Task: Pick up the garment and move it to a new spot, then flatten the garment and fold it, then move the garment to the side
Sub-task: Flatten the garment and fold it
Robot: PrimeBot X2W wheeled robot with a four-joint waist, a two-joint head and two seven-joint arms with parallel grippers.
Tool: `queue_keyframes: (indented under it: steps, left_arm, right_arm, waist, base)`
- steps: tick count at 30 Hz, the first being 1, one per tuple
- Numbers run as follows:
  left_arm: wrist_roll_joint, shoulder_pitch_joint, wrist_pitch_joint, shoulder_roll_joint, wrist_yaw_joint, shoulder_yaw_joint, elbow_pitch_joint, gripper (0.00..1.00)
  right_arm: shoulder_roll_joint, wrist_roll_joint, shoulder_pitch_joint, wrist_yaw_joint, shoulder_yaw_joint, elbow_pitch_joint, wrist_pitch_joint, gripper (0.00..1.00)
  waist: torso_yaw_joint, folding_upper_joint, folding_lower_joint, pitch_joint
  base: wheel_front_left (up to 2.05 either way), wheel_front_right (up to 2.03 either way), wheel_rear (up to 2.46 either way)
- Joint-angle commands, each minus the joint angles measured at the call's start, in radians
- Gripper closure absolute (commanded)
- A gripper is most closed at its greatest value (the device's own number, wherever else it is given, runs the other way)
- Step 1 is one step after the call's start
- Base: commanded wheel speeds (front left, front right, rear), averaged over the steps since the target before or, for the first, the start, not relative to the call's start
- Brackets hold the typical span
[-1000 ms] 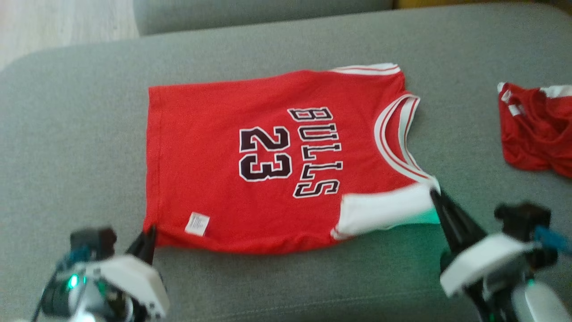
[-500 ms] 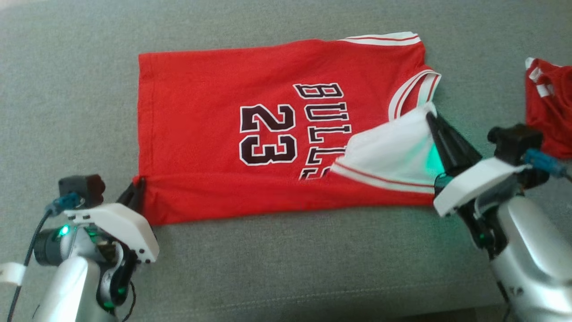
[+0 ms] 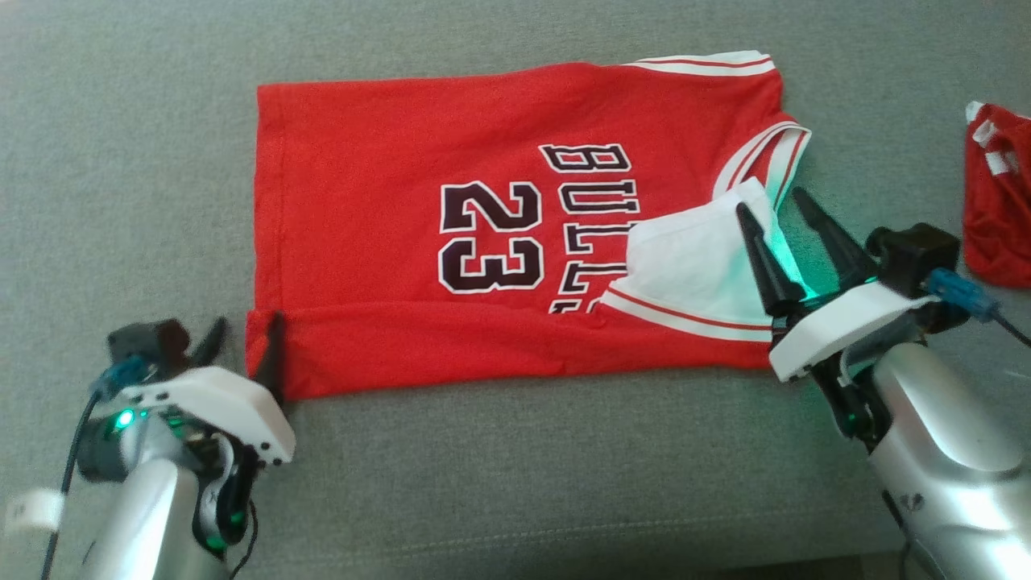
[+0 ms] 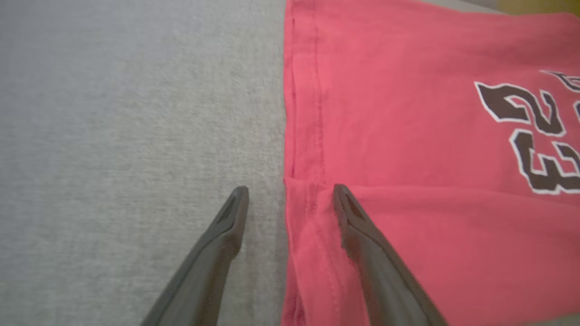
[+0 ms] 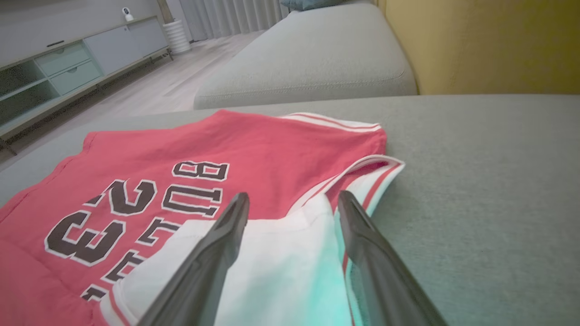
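Observation:
The garment [image 3: 403, 201], a red jersey printed "BULLS 23", lies spread on the grey sofa cushion [image 3: 523, 483]. Its near long edge is folded up over itself as a narrow red band, and the white sleeve [image 3: 693, 266] lies turned onto the lettering. My left gripper [image 3: 246, 326] stands open at the folded band's left corner, one finger on the cloth and one on the cushion; the left wrist view shows the hem of the garment [image 4: 408, 136] between the tips of the left gripper [image 4: 290, 190]. My right gripper [image 3: 772, 203] is open over the sleeve's corner, straddling the white sleeve [image 5: 272, 262] without pinching it.
A second red and white garment [image 3: 999, 234] lies crumpled at the cushion's right edge. The cushion's front seam [image 3: 515, 540] runs close to my arms. In the right wrist view another grey cushion [image 5: 308, 59], a yellow wall [image 5: 489, 45] and a low cabinet [image 5: 68, 59] stand beyond.
Both grippers carried the jersey's near edge up and over onto the jersey, then opened and let go of the cloth. The head camera also tilted down.

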Motion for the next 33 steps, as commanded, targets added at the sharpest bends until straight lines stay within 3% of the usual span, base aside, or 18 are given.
queue_keyframes:
  steps: [1, 8, 12, 19, 33]
  left_arm:
    - [0.016, -0.002, -0.044, 0.018, 0.019, 0.039, -0.034, 0.00]
    - [0.096, 0.057, -0.219, 0.007, 0.108, 0.046, -0.128, 0.00]
    - [0.145, 0.075, -0.272, 0.013, 0.138, 0.032, -0.201, 0.00]
    - [0.200, 0.132, -0.270, 0.027, 0.174, 0.002, -0.329, 0.00]
    - [0.221, 0.235, -0.215, 0.046, 0.209, -0.017, -0.432, 0.00]
  right_arm:
    - [-0.007, -0.016, -0.015, 0.003, -0.005, -0.030, -0.022, 0.00]
    - [0.011, -0.144, 0.060, 0.003, -0.129, -0.141, -0.044, 0.00]
    - [0.039, -0.200, 0.152, 0.003, -0.210, -0.250, -0.010, 0.00]
    - [0.101, -0.277, 0.320, 0.003, -0.292, -0.463, 0.090, 0.00]
    - [0.174, -0.306, 0.491, 0.003, -0.356, -0.650, 0.188, 0.00]
  waist:
    - [-0.006, -0.0001, 0.0000, -0.005]
    - [-0.014, -0.0001, 0.0000, -0.041]
    - [-0.011, -0.0001, 0.0000, -0.067]
    - [-0.019, -0.0001, 0.0000, -0.092]
    - [-0.023, -0.0001, 0.0000, -0.124]
  base:
    - [0.00, 0.00, 0.00]
    - [0.00, 0.00, 0.00]
    - [0.00, 0.00, 0.00]
    - [0.00, 0.00, 0.00]
    - [0.00, 0.00, 0.00]
